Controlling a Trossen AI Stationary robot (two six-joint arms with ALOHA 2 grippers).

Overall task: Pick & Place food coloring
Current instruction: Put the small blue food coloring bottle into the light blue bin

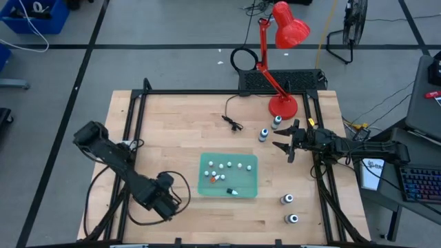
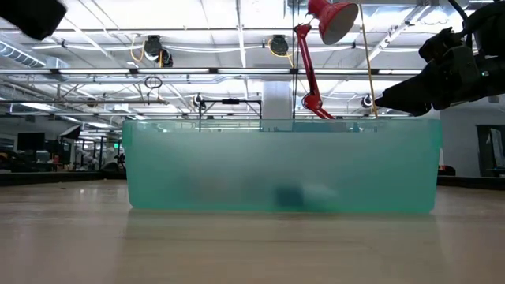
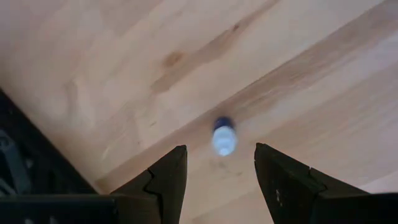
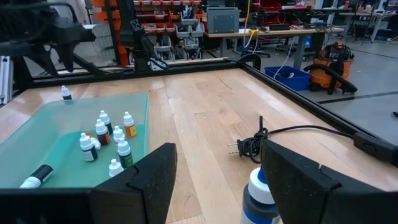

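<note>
Right gripper (image 1: 285,146), jaws open and empty, holds still by a bottle (image 1: 263,135) beyond the tray (image 1: 205,184); clipping its cap could topple it.

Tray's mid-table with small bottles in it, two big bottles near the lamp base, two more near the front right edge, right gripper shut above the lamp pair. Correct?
Not quite: the right gripper is open, not shut. The high view shows its fingers spread beside the two bottles near the lamp base. The tray, the small bottles and the front right pair are as you said.
</note>
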